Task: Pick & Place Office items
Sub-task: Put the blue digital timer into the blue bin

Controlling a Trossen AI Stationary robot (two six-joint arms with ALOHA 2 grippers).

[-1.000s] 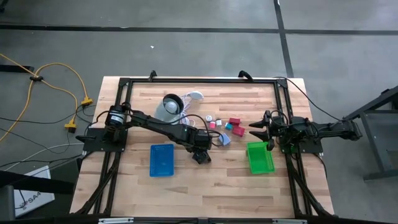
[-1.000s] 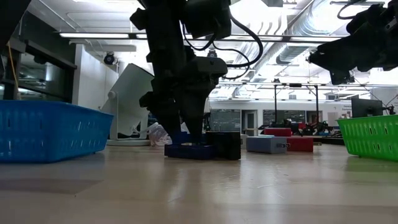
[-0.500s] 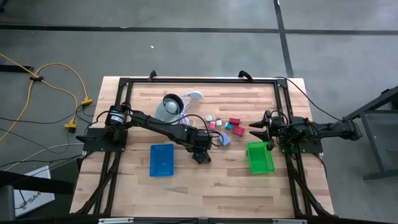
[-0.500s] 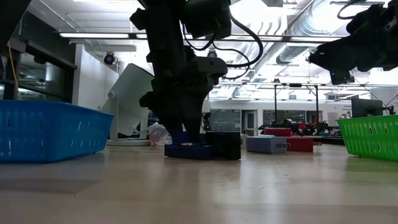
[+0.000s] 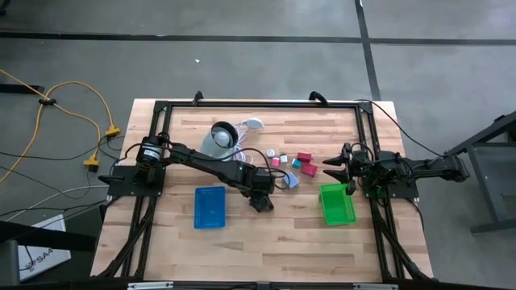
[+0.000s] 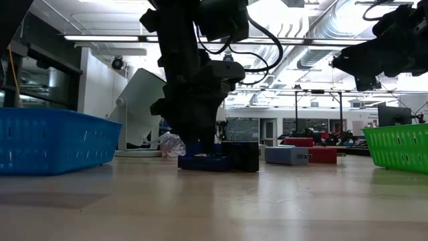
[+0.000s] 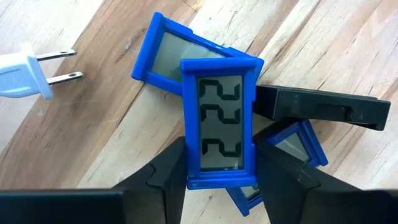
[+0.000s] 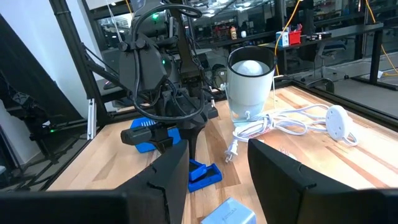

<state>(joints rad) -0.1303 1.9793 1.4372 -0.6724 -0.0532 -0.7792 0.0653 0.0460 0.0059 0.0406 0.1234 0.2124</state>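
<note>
We see the left gripper (image 7: 217,180) low over the table, its fingers clamped on a blue-framed display piece (image 7: 219,118) atop two similar ones, a black clip (image 7: 323,107) just beside it. The right gripper (image 5: 339,167) waits above the green tray (image 5: 337,205), fingers slightly apart, empty. Both trays look empty and the small blocks (image 5: 305,164) remain out, so sorting seems barely begun; a white plug (image 7: 25,71) lies near

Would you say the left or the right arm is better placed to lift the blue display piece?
The left: the left gripper already brackets the blue display piece, fingers at its sides. The right gripper waits above the green tray, away from it.
</note>
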